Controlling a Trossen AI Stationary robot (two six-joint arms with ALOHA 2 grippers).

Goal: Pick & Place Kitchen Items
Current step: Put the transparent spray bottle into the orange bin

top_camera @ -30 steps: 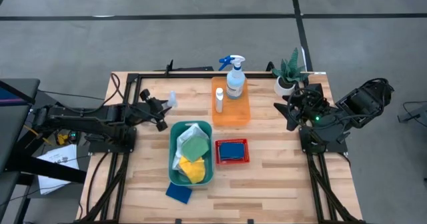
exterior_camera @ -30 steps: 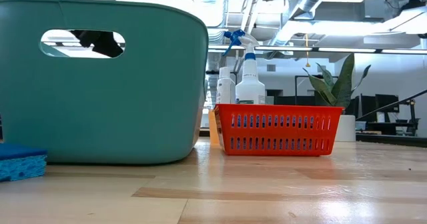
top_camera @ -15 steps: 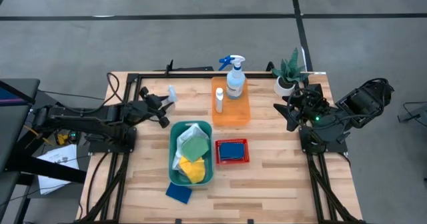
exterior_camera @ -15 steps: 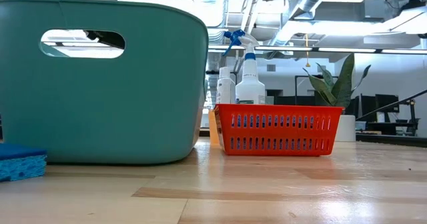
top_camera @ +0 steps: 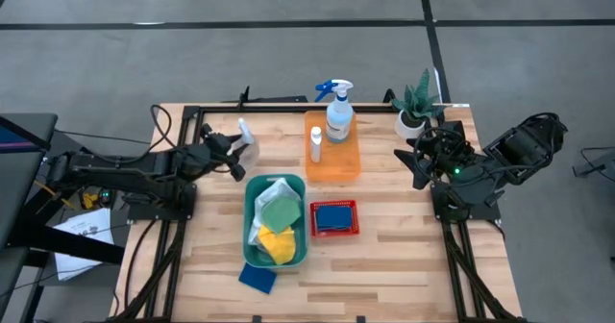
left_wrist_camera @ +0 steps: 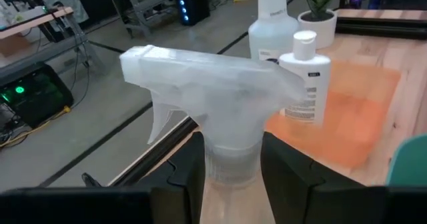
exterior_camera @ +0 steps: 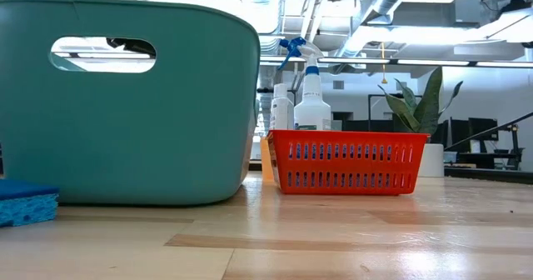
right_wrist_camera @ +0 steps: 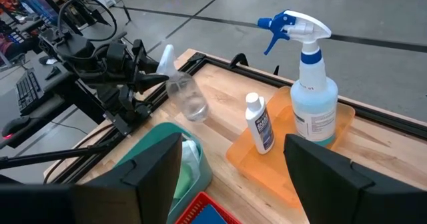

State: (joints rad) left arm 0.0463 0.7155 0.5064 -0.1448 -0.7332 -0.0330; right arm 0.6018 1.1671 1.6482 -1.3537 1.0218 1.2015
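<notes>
Clear spray bottle [left_wrist_camera: 220,117], clamped in the left gripper [top_camera: 231,151], has swung closer to the orange tray [top_camera: 344,160], nearing placement; right gripper [top_camera: 420,165] waits beside the tray, released.

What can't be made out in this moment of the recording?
- Low view: the teal bin fills the near left and hides part of the left gripper and the clear spray bottle it holds.
- Left wrist view: that bottle's body is cut off below the fingers.
- High view: the cloths overlap, so their number is unclear.
- The small white bottle has print too small to read.
</notes>
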